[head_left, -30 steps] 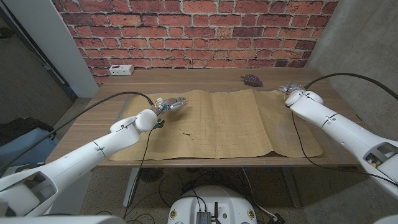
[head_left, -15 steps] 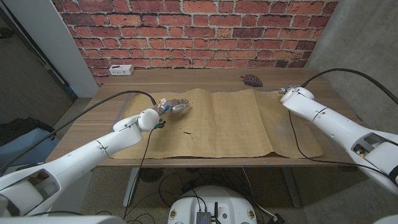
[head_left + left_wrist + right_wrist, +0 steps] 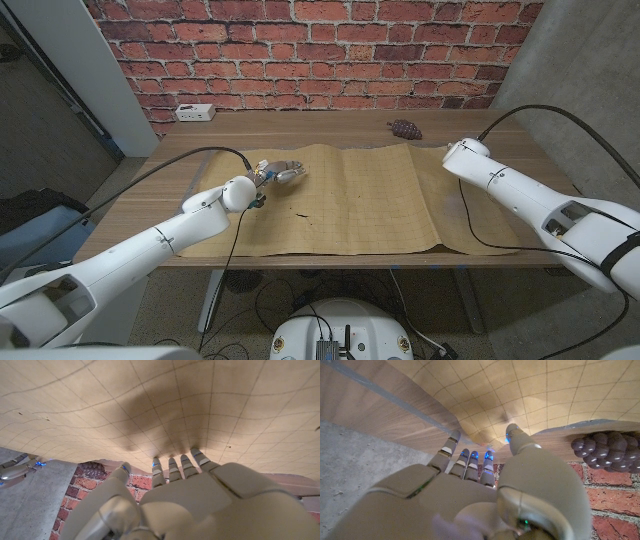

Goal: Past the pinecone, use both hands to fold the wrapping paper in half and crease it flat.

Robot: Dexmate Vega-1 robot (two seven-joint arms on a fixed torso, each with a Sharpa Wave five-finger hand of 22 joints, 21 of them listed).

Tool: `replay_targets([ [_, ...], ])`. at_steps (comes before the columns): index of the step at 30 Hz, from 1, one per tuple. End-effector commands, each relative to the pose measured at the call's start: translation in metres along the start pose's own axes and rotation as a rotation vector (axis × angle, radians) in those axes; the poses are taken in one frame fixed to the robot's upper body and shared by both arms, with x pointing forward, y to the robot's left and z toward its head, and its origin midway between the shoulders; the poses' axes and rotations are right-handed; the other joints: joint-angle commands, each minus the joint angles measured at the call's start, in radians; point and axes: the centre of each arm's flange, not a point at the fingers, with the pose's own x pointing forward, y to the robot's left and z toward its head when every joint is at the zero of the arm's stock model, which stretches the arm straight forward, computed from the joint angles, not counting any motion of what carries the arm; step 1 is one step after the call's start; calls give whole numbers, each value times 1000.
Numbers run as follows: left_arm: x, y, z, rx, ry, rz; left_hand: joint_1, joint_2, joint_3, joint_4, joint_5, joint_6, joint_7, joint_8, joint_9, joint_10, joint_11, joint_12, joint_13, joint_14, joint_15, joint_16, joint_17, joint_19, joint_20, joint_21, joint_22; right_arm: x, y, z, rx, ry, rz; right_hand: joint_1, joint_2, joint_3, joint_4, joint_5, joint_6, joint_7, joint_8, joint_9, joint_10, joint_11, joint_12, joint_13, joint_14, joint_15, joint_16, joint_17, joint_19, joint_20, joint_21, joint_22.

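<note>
Both arms reach in from the near corners of the wooden table toward the far edge of the wrapping paper, a tan gridded sheet spread across the tabletop.

The left arm stretches diagonally over the paper's left part, and the left hand sits near the sheet's far edge, fingers held side by side and extended, the thumb set a little apart. In the left wrist view the fingertips point at the paper's surface close to its edge; whether they touch it or pinch it cannot be told.

The right arm runs along the paper's right side, its wrist hiding most of the right hand in the head view. In the right wrist view the fingers are slightly fanned and reach at the paper's far right corner, where the edge curls up off the wood; a grip on it cannot be confirmed.

The pinecone lies on bare wood beyond the paper's far edge, just left of the right hand. A white power strip rests at the table's far left corner, before the brick wall.
</note>
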Motion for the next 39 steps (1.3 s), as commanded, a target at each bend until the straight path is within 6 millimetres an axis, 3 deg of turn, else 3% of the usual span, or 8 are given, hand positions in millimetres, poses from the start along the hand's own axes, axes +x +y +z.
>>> replay_targets([
  [1, -8, -2, 0, 2, 18, 0, -8, 2, 0, 4, -2, 6, 4, 7, 5, 4, -7, 3, 3, 0, -14, 4, 2, 14, 5, 2, 5, 7, 1, 0, 0, 49, -2, 16, -2, -6, 6, -2, -9, 2, 1, 6, 2, 1, 4, 4, 9, -11, 4, 3, 2, 3, -3, 2],
  [12, -9, -1, 2, 8, 18, 3, -10, 2, 0, 5, -2, 8, 5, 8, 5, 2, -8, 3, 3, -1, -14, 5, 2, 16, 5, 1, 6, 13, 4, -7, -11, 80, 102, 10, -14, -40, 21, -1, 43, 3, 28, 6, 92, 7, 39, 6, 82, -18, 36, 9, 28, 17, -3, 3],
  [17, -8, -2, 2, 7, 21, -4, -11, 2, 0, 5, -2, 8, 6, 8, 5, 3, -9, 4, 3, -1, -15, 5, 2, 17, 5, 0, 6, 11, 7, -8, -22, 70, 57, 79, 19, -56, 14, 6, 243, -13, 80, 8, 318, 7, 108, 17, 283, -59, 136, 44, 119, -3, 19, 7],
  [20, -7, -2, 1, 7, 21, -7, -11, 2, 0, 6, -2, 9, 6, 8, 5, 2, -7, 3, 3, -1, -15, 5, 2, 17, 6, -1, 6, 9, 9, -7, -21, 50, 15, 135, 22, -69, 8, 7, 353, -16, 95, 10, 448, -16, 178, 44, 394, -93, 216, 98, 175, -15, 42, 12],
  [26, -5, -2, 1, 6, 20, -8, -13, 2, 0, 6, -2, 8, 5, 7, 5, 1, -8, 3, 3, -2, -16, 5, 2, 17, 5, -3, 6, 5, 9, -3, -3, -26, -62, 262, 25, -149, 15, 8, 607, -10, 133, 33, 701, -29, 433, 182, 615, -144, 512, 390, 269, -32, 114, 30],
  [29, -3, -2, 1, 3, 21, -10, -13, 2, 0, 6, -2, 6, 5, 7, 5, 0, -8, 3, 3, -2, -16, 5, 2, 17, 5, -3, 6, 4, 6, -1, 24, -48, -63, 274, 34, -163, 26, 7, 725, 9, 175, 42, 770, -25, 515, 235, 680, -138, 583, 463, 306, -26, 144, 34],
  [35, -1, -3, 0, 5, 21, -15, -14, 3, 1, 7, -2, 6, 4, 7, 5, 1, -10, 3, 3, -3, -17, 5, 1, 18, 4, -5, 6, 1, -1, 7, 51, -89, -44, 290, 37, -162, 27, 6, 781, 31, 191, 41, 828, -21, 587, 284, 761, -132, 631, 511, 346, -10, 176, 38],
  [39, 3, -1, 1, 12, 12, -21, -15, 3, 1, 7, -2, 7, 6, 7, 5, 3, -9, 4, 3, -1, -16, 6, 1, 21, 6, -5, 6, -12, -8, 15, 43, -132, -172, 301, 32, -154, 21, 6, 796, 41, 195, 41, 838, -16, 606, 300, 782, -125, 625, 510, 362, -6, 188, 39],
])
